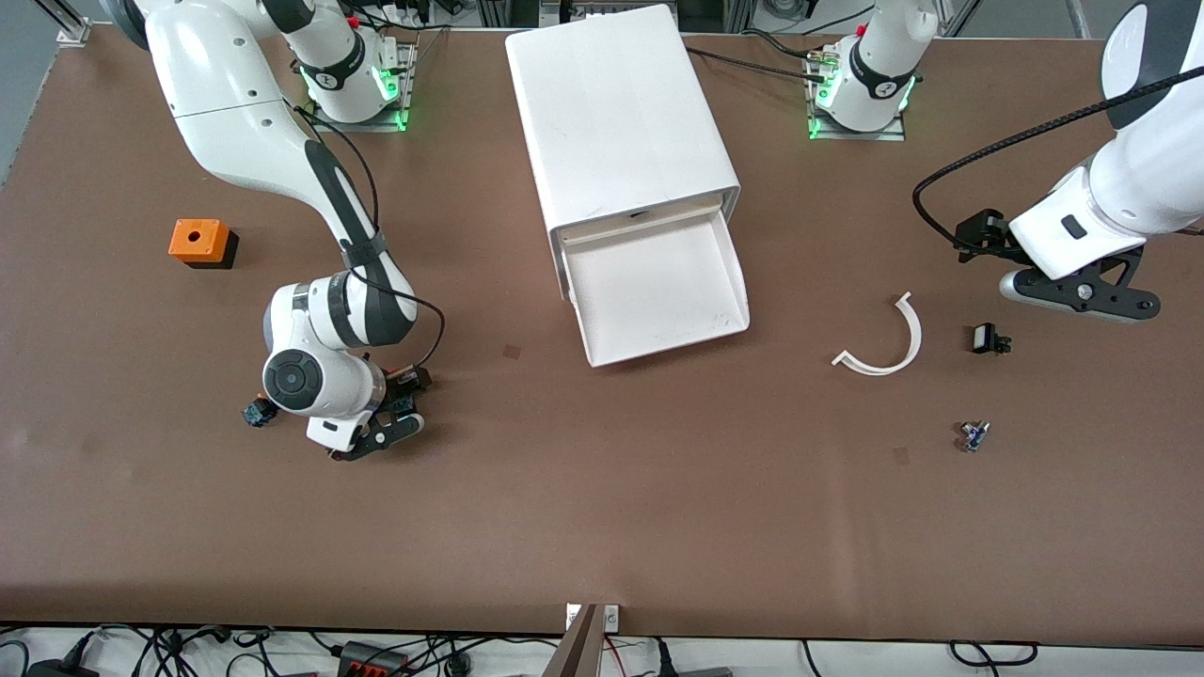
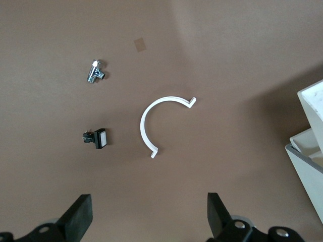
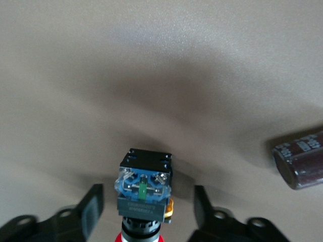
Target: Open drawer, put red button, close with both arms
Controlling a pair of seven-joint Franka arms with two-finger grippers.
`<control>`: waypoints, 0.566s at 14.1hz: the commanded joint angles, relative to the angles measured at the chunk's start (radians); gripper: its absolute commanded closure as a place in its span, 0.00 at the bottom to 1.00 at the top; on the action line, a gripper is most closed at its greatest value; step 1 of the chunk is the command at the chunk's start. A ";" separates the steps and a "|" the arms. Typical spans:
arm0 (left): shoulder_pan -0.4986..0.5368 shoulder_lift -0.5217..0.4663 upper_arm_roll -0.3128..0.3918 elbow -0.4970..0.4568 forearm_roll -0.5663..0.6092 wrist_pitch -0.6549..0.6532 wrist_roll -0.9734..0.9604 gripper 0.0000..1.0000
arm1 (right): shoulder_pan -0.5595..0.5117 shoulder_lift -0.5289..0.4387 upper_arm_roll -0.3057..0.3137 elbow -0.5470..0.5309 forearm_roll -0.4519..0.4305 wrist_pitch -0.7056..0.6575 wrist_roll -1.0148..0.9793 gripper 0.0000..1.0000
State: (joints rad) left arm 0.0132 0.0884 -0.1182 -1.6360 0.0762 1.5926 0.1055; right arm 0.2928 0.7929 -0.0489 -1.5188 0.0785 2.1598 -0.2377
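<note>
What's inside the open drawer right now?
Nothing visible: the drawer is pulled out and its floor shows bare white. The strip nearest the cabinet is covered by the cabinet's top. The red button is on the table between the right end effector's fingers.

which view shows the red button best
The right wrist view: the red button fills the foreground between the right gripper's fingers, blue-and-black body and red cap edge plain. In the front view the right arm's wrist hides part of it. The left wrist view shows only other small parts, not the button.
</note>
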 commanded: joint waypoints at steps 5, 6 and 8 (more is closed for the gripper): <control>0.022 -0.009 -0.004 0.030 -0.003 -0.014 -0.136 0.00 | 0.005 -0.015 -0.003 0.145 0.000 -0.069 -0.014 1.00; 0.018 -0.007 -0.006 0.045 -0.003 -0.038 -0.151 0.00 | 0.005 -0.015 0.000 0.202 0.000 -0.105 -0.014 1.00; 0.027 -0.010 -0.005 0.054 -0.006 -0.034 -0.152 0.00 | 0.034 -0.015 0.001 0.326 0.000 -0.167 -0.012 1.00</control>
State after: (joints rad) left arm 0.0337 0.0570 -0.1173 -1.6356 0.0720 1.5895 -0.0236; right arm 0.2974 0.7817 -0.0472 -1.3088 0.0771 2.0728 -0.2406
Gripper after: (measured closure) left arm 0.000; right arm 0.595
